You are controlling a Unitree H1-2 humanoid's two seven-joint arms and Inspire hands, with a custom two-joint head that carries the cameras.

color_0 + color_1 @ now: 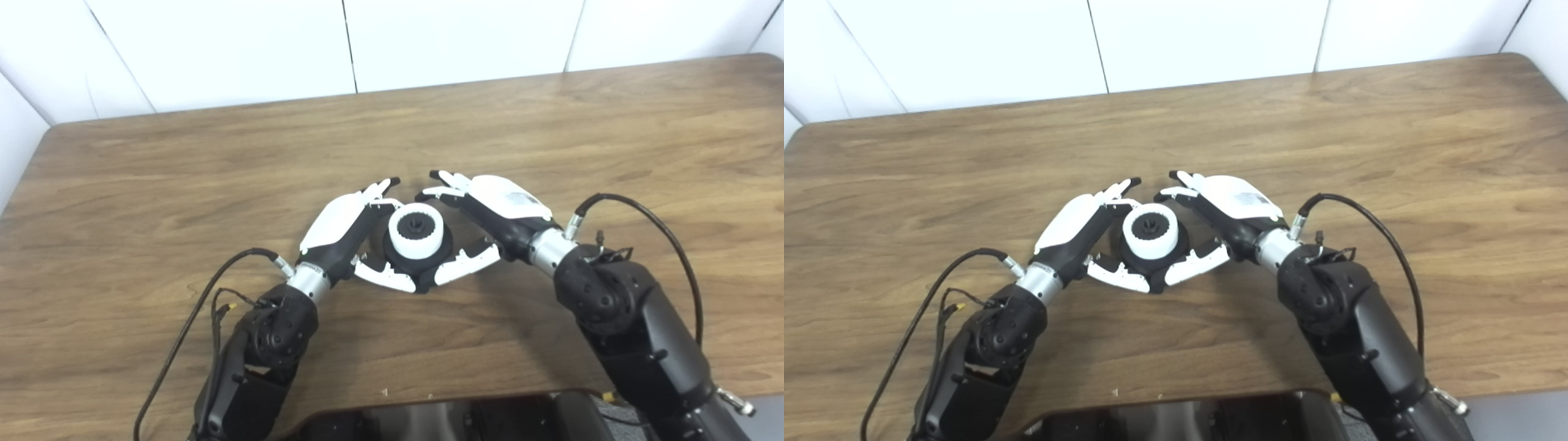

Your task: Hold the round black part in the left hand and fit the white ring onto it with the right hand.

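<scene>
The left hand's fingers (pixel 383 191) are curling around the far-left side of the round black plastic part (pixel 418 262), with its thumb lying along the near-left rim, so this hand is cupping the part; whether the pads are actually pressing on it cannot be told. The right hand's fingers (pixel 442 184) are spread and arching past the far-right side of the part, the thumb reaching in along its near-right rim; these fingers are apart, and they look to be touching or almost touching the part rather than gripping the ring.

The white toothed plastic ring (pixel 417 236) is already sitting on top of the black part, centred, with a dark hub showing through its middle. By the look of it, the fitting is done or nearly so, and both hands are bracketing the stack to steady it.

The part is resting flat on the brown wood-grain table (pixel 184 184), directly between the left hand (pixel 346 229) and the right hand (pixel 490 214). Being round, it has no long axis across the table; its axis is standing upright, the ringed face pointing up.

Outward from the part, both black forearms are angling back towards the near edge of the table, a cable looping off each wrist.
</scene>
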